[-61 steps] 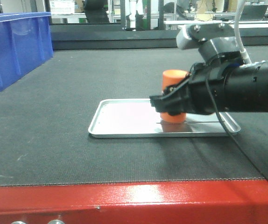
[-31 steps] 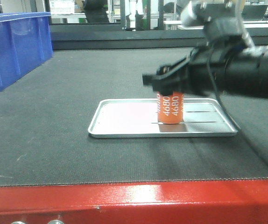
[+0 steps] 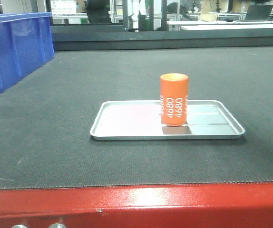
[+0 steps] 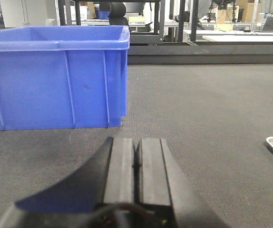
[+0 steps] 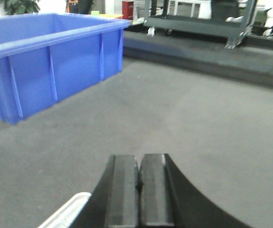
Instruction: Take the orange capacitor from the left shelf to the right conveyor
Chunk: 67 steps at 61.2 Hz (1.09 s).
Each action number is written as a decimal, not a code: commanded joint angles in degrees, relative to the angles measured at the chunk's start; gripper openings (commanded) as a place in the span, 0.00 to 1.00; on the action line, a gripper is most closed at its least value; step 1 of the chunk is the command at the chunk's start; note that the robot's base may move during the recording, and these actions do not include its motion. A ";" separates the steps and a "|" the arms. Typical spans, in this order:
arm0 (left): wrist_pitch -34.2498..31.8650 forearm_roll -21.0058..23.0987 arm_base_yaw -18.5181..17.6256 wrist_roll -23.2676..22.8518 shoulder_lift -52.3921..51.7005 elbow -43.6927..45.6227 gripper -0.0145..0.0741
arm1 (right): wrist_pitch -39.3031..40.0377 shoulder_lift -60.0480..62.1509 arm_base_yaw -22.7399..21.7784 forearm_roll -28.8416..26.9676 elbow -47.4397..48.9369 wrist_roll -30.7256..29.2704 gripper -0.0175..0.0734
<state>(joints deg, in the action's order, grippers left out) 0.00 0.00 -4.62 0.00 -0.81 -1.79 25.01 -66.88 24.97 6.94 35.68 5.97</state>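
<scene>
Capacitor placement looks finished: orange capacitor (image 3: pixel 174 99) upright inside the silver tray (image 3: pixel 122 135), right of its middle, on the right conveyor (image 3: pixel 70 90), untouched by either arm. Probably set upright on its flat base so as not to roll. Left gripper (image 4: pixel 136 161) pressed together, empty, held back short of the blue bin (image 4: pixel 55 76). Right gripper (image 5: pixel 139 178) likewise pressed together, pinching nothing, above the tray's corner.

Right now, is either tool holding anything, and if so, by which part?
Nothing is held. The left tool and right tool are both shut on nothing, and the orange capacitor stands upright and free in the silver tray.
</scene>
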 commanded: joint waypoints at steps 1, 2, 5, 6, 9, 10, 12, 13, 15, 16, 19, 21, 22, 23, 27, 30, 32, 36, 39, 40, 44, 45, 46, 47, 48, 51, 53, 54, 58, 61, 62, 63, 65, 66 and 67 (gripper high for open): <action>-4.96 0.31 -0.30 0.00 0.46 0.34 0.05 | -1.64 9.07 -0.27 -0.15 1.37 -0.56 0.24; -4.96 0.31 -0.30 0.00 0.46 0.34 0.05 | -2.54 10.07 -0.27 -0.15 1.37 -0.56 0.24; -4.96 0.31 -0.30 0.00 0.46 0.34 0.05 | -3.94 13.29 -0.27 -0.15 1.37 -0.56 0.24; -4.96 0.31 -0.30 0.00 0.46 0.34 0.05 | -4.35 14.53 -0.27 -0.15 1.37 -0.56 0.24; -4.96 0.31 -0.30 0.00 0.46 0.34 0.05 | -4.52 17.02 -0.27 -0.15 1.37 -0.56 0.24; -4.96 0.31 -0.30 0.00 0.46 0.34 0.05 | -4.43 17.67 -0.27 -0.15 1.37 -0.56 0.24; -4.96 0.31 -0.30 0.00 0.46 0.34 0.05 | -4.26 19.08 -0.27 -0.15 1.37 -0.56 0.24; -4.96 0.31 -0.30 0.00 0.46 0.34 0.05 | -4.20 19.80 -0.27 -0.15 1.37 -0.56 0.24; -4.96 0.31 -0.30 0.00 0.46 0.34 0.05 | -4.15 20.79 -0.27 -0.15 1.37 -0.56 0.24; -4.96 0.31 -0.30 -0.38 0.46 0.34 0.05 | -4.12 21.07 -0.27 -0.15 1.37 -0.56 0.24; -4.96 0.31 -0.30 0.00 0.46 0.34 0.05 | -3.78 22.30 -0.27 -0.15 1.37 -0.56 0.24; -4.96 0.31 -0.30 0.00 0.46 0.34 0.05 | -3.44 22.94 -0.33 -0.15 1.37 -0.56 0.24; -4.96 0.31 -0.30 0.00 0.46 0.34 0.05 | -3.32 23.19 -0.40 -0.30 1.37 -0.56 0.24; -4.96 0.31 -0.30 0.00 0.46 0.34 0.05 | -3.18 23.57 -0.48 -0.30 1.37 -0.56 0.24; -4.96 0.31 -0.30 0.00 0.46 0.34 0.05 | -3.32 24.26 -0.75 -0.38 1.37 -0.75 0.24; -4.96 0.31 -0.30 0.00 0.46 0.34 0.05 | -3.76 24.53 -1.45 -0.38 1.37 -1.98 0.24; -4.96 0.31 -0.30 0.00 0.46 0.34 0.05 | -5.08 25.45 -2.34 -0.38 1.24 -2.72 0.24; -4.96 0.00 -0.30 0.00 0.46 0.34 0.05 | -7.81 27.23 -6.44 -0.38 0.93 -3.20 0.24; -4.96 0.31 -0.30 0.00 0.46 0.34 0.05 | -10.32 29.26 -10.72 -0.54 0.48 -2.60 0.24; -4.96 0.31 -0.30 0.00 0.46 0.34 0.05 | -11.04 29.85 -11.77 -0.64 0.24 -2.23 0.24; -4.96 0.31 -0.30 0.00 0.46 0.34 0.05 | -14.25 33.30 -16.60 -1.19 -0.86 -1.69 0.24; -4.96 0.31 -0.30 0.00 0.46 0.34 0.05 | -14.88 34.06 -17.47 -1.27 -1.18 -1.69 0.24; -4.96 0.31 -0.30 0.00 0.46 0.34 0.05 | -15.57 35.22 -18.73 -1.26 -1.70 -1.69 0.24; -4.96 0.31 -0.30 0.00 0.46 0.34 0.05 | -15.98 36.00 -19.52 -1.26 -2.12 -1.69 0.24; -4.96 0.31 -0.30 0.00 0.46 0.34 0.05 | -16.50 37.24 -20.63 -1.26 -2.79 -1.69 0.24; -4.96 0.31 -0.30 0.00 0.46 0.34 0.05 | -17.60 40.23 -22.86 -1.26 -4.62 -1.69 0.24; -4.96 0.31 -0.30 0.00 0.46 0.34 0.05 | -18.21 42.55 -24.14 -1.26 -6.20 -1.69 0.24; -4.96 0.31 -0.30 0.00 0.46 0.34 0.05 | -18.65 44.48 -24.78 -1.26 -7.29 -1.69 0.24; -4.96 0.31 -0.30 0.00 0.46 0.34 0.05 | -20.07 49.27 -26.10 -1.60 -11.34 -1.69 0.24; -4.96 0.31 -0.30 0.00 0.46 0.34 0.05 | -21.41 53.63 -26.26 -1.73 -14.43 -1.69 0.24; -4.96 0.31 -0.30 0.00 0.46 0.34 0.05 | -21.72 54.65 -26.26 -1.73 -15.80 -1.69 0.24; -4.96 0.31 -0.30 0.00 0.46 0.34 0.05 | -22.08 56.13 -26.26 -1.73 -16.73 -1.69 0.24; -4.96 0.31 -0.30 0.00 0.46 0.34 0.05 | -22.43 58.39 -26.26 -1.78 -19.08 -1.69 0.24; -4.96 0.31 -0.30 0.00 0.46 0.34 0.05 | -22.43 59.19 -26.26 -1.85 -20.49 -1.69 0.24; -4.96 0.31 -0.30 0.00 0.46 0.34 0.05 | -22.43 60.26 -26.26 -1.98 -21.41 -1.63 0.24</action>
<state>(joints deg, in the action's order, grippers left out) 0.00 0.00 -4.62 0.00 -0.81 -1.79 -0.43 -10.11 -0.92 5.38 16.91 4.20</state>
